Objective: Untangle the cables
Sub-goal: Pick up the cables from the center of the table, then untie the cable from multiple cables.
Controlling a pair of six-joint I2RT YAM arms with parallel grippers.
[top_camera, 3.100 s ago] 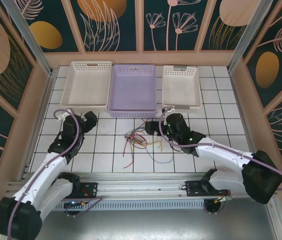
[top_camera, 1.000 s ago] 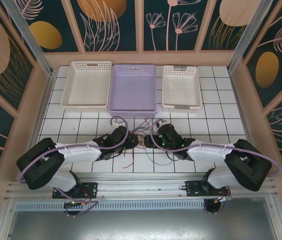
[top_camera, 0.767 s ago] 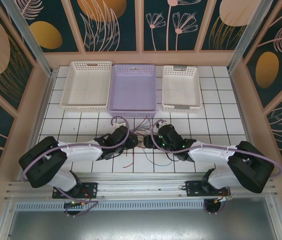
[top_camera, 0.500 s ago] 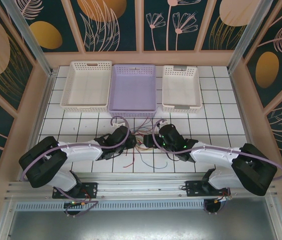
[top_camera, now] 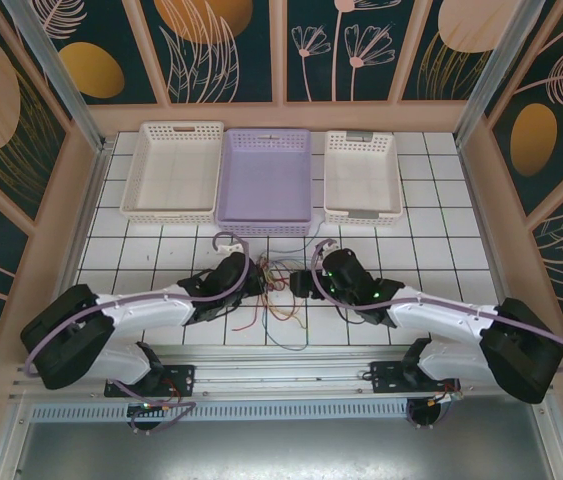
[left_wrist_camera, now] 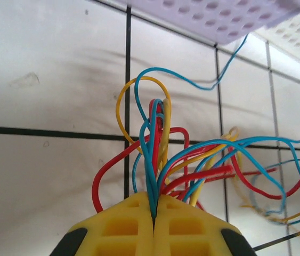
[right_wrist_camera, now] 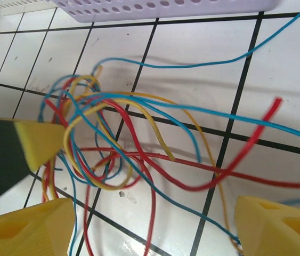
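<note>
- The left gripper (top_camera: 260, 283) is reaching in from the left, low over the white tiled table (top_camera: 441, 262), to the middle of the near rows of tiles.
- Its yellow fingers (left_wrist_camera: 123, 226) are pressing flat against each other, and they are pinching a bunch of the cables (left_wrist_camera: 163, 154); red, blue and yellow strands are fanning up and out of the seam between them.
- The cables (top_camera: 283, 292) are lying in one loose tangle on the tiles between the two grippers, just in front of the lilac basket (top_camera: 265, 180).
- One blue strand is trailing away from the tangle towards that basket's front wall, and a few loose ends are running towards the near edge of the table.
- The right gripper (top_camera: 299, 281) is sitting just beside the tangle on its right, facing the left gripper.
- Its fingers (right_wrist_camera: 277, 226) are standing wide apart, and it is gripping nothing; the cables (right_wrist_camera: 118, 144) are lying on the tiles ahead of the gap.
- Two white baskets, one (top_camera: 173, 170) on the left and one (top_camera: 362, 175) on the right, are standing on either side of the lilac one, along the far edge.
</note>
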